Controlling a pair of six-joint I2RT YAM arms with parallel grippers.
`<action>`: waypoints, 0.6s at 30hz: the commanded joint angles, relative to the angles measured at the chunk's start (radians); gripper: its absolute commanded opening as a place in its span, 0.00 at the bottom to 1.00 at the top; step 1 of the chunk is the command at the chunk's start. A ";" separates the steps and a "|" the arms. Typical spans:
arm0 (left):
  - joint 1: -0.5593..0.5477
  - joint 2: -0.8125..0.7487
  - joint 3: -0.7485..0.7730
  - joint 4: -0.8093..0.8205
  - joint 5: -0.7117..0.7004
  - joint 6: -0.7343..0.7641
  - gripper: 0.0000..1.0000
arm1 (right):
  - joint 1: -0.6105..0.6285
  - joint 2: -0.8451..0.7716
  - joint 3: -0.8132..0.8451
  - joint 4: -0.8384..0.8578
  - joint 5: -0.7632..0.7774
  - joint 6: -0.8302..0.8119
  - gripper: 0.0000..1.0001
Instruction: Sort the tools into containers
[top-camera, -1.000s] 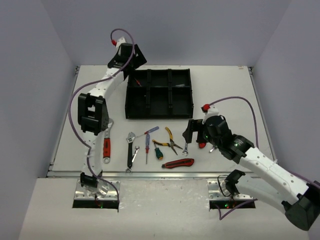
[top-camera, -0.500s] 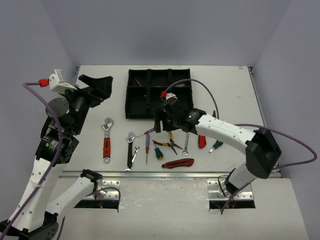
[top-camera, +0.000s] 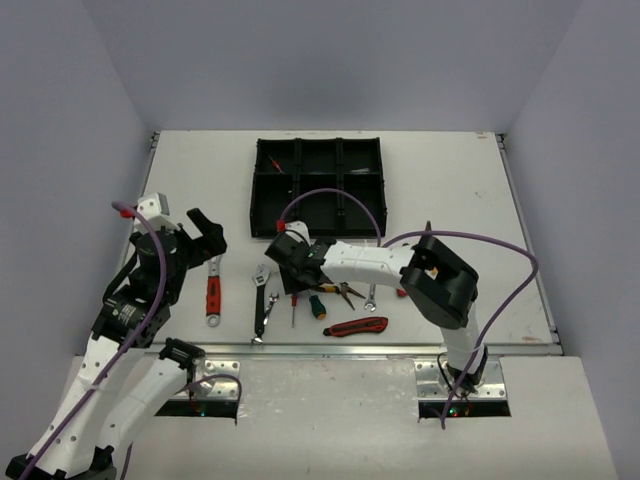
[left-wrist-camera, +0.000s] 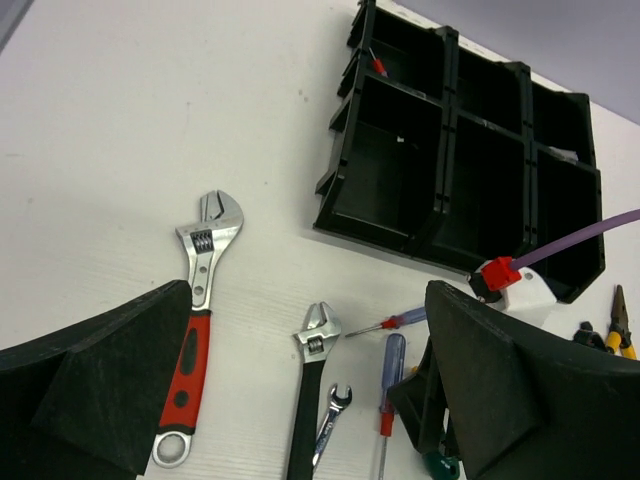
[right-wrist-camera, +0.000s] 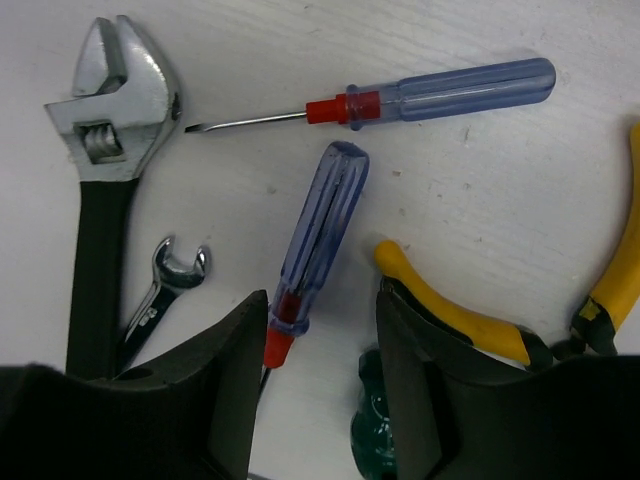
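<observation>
**Right pincer straddles a blue screwdriver; left pincer idle**

At 9 o'clock of the tool row, the left pincer (top-camera: 204, 236) hangs over the tabletop (top-camera: 450, 190), released, with its fingers spread wide and nothing in it. At its 3 o'clock lie the red wrench (top-camera: 213, 288) and then the black wrench (top-camera: 262, 300), with a small spanner (right-wrist-camera: 160, 290) beside the black handle.

Next comes the right pincer (right-wrist-camera: 320, 300), low over two blue screwdrivers. The level screwdriver (right-wrist-camera: 440, 92) lies at its 12 o'clock. The slanted screwdriver (right-wrist-camera: 318, 225) runs down between the fingers, which flank its red collar where handle meets shaft. They are part-way parted with a gap on the 3 o'clock side, so this pincer is not yet clenched and grasps nothing.

Further toward 3 o'clock are the green screwdriver (top-camera: 317, 306), the pliers (right-wrist-camera: 455, 320), a silver spanner (top-camera: 370, 295) and the knife (top-camera: 356, 326). The tray (top-camera: 320, 141) sits at 12 o'clock of the row. A small red item lies in its far-left compartment, too small to name.

The slanted screwdriver looks light and stiff. Its fluted plastic handle will likely roll or slip under a skewed squeeze. At the collar it would probably swing, handle-heavy, so mid-handle, squarely across the barrel, seems the steadier hold.
</observation>
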 joint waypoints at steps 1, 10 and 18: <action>0.008 -0.012 0.006 0.056 -0.037 0.033 1.00 | 0.012 0.019 0.030 0.000 0.064 0.067 0.48; 0.011 -0.024 -0.002 0.064 -0.011 0.037 1.00 | 0.016 0.093 0.025 0.018 0.057 0.109 0.39; 0.011 -0.022 -0.004 0.067 0.002 0.040 1.00 | 0.017 0.109 0.018 0.021 0.060 0.119 0.21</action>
